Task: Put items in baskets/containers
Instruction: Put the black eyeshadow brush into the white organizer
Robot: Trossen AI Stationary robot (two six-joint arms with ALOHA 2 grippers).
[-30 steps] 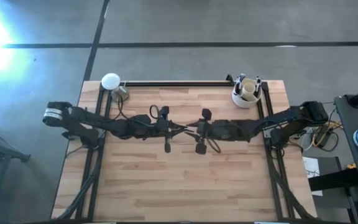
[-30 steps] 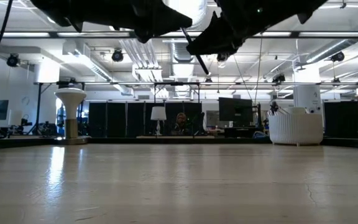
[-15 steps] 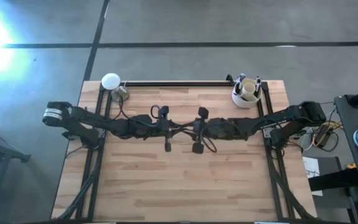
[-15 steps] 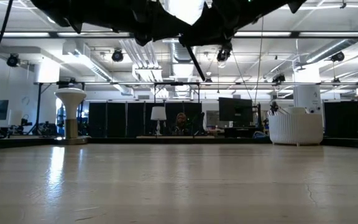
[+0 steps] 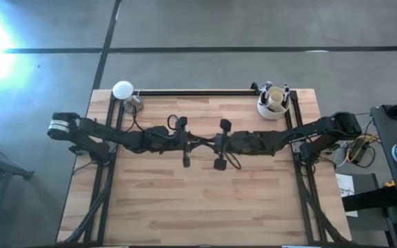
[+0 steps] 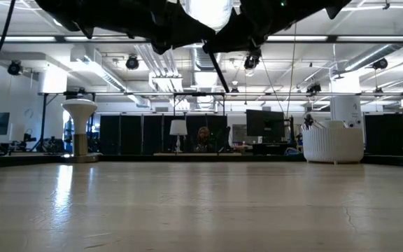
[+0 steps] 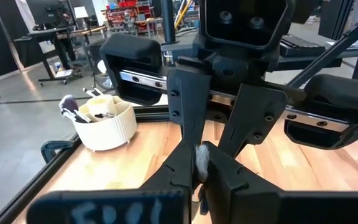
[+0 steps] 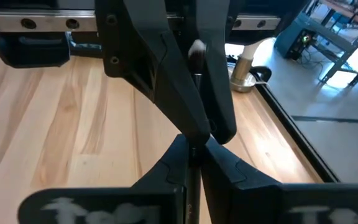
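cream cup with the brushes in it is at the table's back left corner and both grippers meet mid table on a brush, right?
Not quite: the cream cup stands at the table's back right corner, as the high view shows; the back left corner holds the white disc on its stand. The rest holds: the left gripper and right gripper meet mid table on a brush.

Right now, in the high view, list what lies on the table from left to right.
White disc on its brass-coloured stand → left tool → right tool, the two meeting on a thin dark brush at mid-table → cream-white cup holding brushes.
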